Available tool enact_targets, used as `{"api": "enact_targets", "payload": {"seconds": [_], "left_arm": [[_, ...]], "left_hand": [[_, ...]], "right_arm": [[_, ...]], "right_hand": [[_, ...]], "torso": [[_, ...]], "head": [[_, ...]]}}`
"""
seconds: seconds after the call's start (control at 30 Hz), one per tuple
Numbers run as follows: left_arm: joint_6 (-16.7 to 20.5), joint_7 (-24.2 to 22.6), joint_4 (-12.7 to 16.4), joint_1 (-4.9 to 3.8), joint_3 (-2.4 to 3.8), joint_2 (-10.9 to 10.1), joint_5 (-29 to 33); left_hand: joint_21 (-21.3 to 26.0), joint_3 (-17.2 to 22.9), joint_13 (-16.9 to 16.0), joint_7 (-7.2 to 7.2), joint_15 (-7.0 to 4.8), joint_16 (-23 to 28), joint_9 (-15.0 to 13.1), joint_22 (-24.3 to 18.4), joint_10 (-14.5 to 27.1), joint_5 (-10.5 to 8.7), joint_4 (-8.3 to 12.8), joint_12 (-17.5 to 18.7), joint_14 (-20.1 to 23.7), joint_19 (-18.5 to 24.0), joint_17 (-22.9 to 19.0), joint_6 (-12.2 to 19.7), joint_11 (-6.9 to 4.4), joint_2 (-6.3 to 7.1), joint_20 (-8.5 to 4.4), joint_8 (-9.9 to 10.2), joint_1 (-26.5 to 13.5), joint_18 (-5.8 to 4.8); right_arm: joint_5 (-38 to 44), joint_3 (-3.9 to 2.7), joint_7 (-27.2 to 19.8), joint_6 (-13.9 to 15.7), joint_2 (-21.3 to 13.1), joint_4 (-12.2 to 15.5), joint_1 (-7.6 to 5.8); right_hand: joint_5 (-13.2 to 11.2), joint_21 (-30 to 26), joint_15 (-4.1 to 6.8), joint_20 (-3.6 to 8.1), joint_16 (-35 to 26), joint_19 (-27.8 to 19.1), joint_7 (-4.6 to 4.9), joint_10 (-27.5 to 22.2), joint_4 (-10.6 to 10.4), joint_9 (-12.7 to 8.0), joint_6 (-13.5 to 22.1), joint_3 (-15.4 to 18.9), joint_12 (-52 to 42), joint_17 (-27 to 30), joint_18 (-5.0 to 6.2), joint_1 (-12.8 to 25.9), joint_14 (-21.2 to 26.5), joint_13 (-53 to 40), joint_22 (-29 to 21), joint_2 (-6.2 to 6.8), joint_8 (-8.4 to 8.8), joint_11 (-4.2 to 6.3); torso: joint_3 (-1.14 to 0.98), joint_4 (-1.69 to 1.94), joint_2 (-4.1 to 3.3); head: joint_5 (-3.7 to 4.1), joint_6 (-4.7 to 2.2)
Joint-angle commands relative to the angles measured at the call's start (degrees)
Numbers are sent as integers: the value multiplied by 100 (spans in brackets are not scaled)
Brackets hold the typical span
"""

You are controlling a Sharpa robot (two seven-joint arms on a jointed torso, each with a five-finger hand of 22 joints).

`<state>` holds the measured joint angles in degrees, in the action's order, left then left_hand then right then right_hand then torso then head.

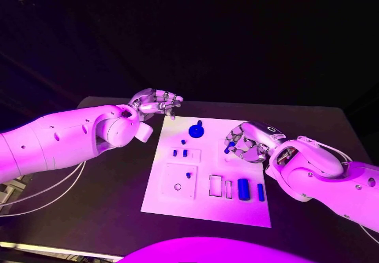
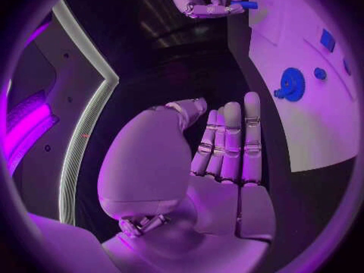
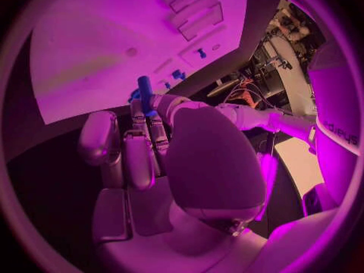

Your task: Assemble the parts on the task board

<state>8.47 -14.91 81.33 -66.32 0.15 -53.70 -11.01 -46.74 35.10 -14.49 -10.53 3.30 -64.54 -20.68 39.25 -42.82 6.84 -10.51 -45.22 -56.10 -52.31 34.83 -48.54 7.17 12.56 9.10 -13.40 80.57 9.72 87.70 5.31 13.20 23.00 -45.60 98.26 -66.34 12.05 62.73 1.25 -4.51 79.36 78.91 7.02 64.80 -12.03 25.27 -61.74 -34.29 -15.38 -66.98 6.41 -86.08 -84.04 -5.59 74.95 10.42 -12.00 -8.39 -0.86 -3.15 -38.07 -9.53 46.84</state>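
Note:
The white task board (image 1: 207,211) lies mid-table. On it are a round blue part (image 1: 196,130), small blue pieces (image 1: 182,153), a small peg (image 1: 189,175) and two upright blue bars (image 1: 244,189) near the front right. My right hand (image 1: 246,142) hovers over the board's right edge and pinches a blue cylinder (image 1: 229,147) between thumb and fingers; the right wrist view shows the cylinder (image 3: 144,92) sticking out above the fingers (image 3: 140,155). My left hand (image 1: 158,103) floats at the board's far left corner, fingers straight (image 2: 231,142), holding nothing.
Two empty rectangular slots (image 1: 216,185) lie beside the blue bars. A square plate with a hole (image 1: 178,181) sits at the board's front left. Black table (image 1: 110,213) surrounds the board. In the left wrist view the round blue part (image 2: 292,84) lies on the board (image 2: 315,133).

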Motion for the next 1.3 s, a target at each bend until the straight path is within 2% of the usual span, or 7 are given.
{"api": "enact_targets", "payload": {"seconds": [0.03,0.23,0.53,0.67,0.77,0.97,1.3], "left_arm": [[-71,-50,-4,1,2,28,42],[-84,-52,-37,10,-1,87,58],[-112,-53,-106,23,-15,232,84],[-110,-48,-121,25,-29,279,90],[-107,-47,-127,25,-35,301,92],[-95,-49,-138,25,-39,318,93],[-90,-43,-145,25,-41,326,94]], "left_hand": [[26,-29,10,-27,24,-16,5,-10,23,22,13,20,12,-35,7,28,24,-48,-10,-34,-20,81],[26,-29,10,-27,24,-16,5,-10,23,22,13,20,12,-35,7,28,24,-48,-10,-34,-20,81],[26,-29,10,-27,24,-16,5,-10,24,22,13,20,12,-35,7,27,24,-48,-10,-35,-20,81],[28,-31,11,-26,24,-17,5,-11,24,20,15,19,11,-36,9,25,24,-49,-10,-38,-19,81],[28,-31,11,-26,24,-17,5,-11,24,20,15,19,11,-36,9,25,24,-49,-10,-38,-19,81],[28,-31,11,-26,24,-17,5,-11,24,20,15,19,11,-36,9,25,24,-49,-10,-38,-19,81],[28,-31,11,-26,24,-17,5,-11,24,20,15,19,11,-36,9,25,24,-49,-10,-38,-19,81]], "right_arm": [[-201,-13,-145,387,-49,192,-24],[-403,-21,-288,370,130,398,1],[-457,21,-691,317,777,397,340],[-402,78,-856,270,1044,264,490],[-347,129,-901,245,1187,123,568],[-148,186,-715,304,1386,-123,731],[73,238,-513,269,1592,-387,848]], "right_hand": [[-7,33,25,10,26,41,4,600,148,16,-6,-177,16,-14,-101,48,-177,-14,134,-11,-43,548],[-7,32,26,11,29,41,6,604,167,24,-3,-194,19,-19,-101,56,-178,-18,137,-12,-49,547],[-9,-14,24,11,16,22,12,607,209,40,17,-234,32,14,-92,77,-172,-24,121,-20,-55,543],[-10,-31,23,11,8,14,14,603,222,45,24,-244,38,31,-89,84,-168,-25,115,-21,-56,541],[-10,-30,22,11,8,15,16,601,227,47,27,-247,40,31,-89,87,-168,-26,116,-21,-57,540],[-12,-13,20,10,12,20,18,599,239,53,33,-258,46,23,-93,98,-169,-28,128,-28,-59,537],[-12,-13,19,9,8,20,18,601,248,57,33,-265,48,31,-93,105,-168,-29,129,-30,-63,537]], "torso": [[3,-3,9],[15,-14,36],[28,-19,92],[38,-14,91],[42,-20,89],[27,-20,82],[22,-23,84]], "head": [[-6,-11],[-85,5],[-198,52],[-276,87],[-294,99],[-330,107],[-381,152]]}}
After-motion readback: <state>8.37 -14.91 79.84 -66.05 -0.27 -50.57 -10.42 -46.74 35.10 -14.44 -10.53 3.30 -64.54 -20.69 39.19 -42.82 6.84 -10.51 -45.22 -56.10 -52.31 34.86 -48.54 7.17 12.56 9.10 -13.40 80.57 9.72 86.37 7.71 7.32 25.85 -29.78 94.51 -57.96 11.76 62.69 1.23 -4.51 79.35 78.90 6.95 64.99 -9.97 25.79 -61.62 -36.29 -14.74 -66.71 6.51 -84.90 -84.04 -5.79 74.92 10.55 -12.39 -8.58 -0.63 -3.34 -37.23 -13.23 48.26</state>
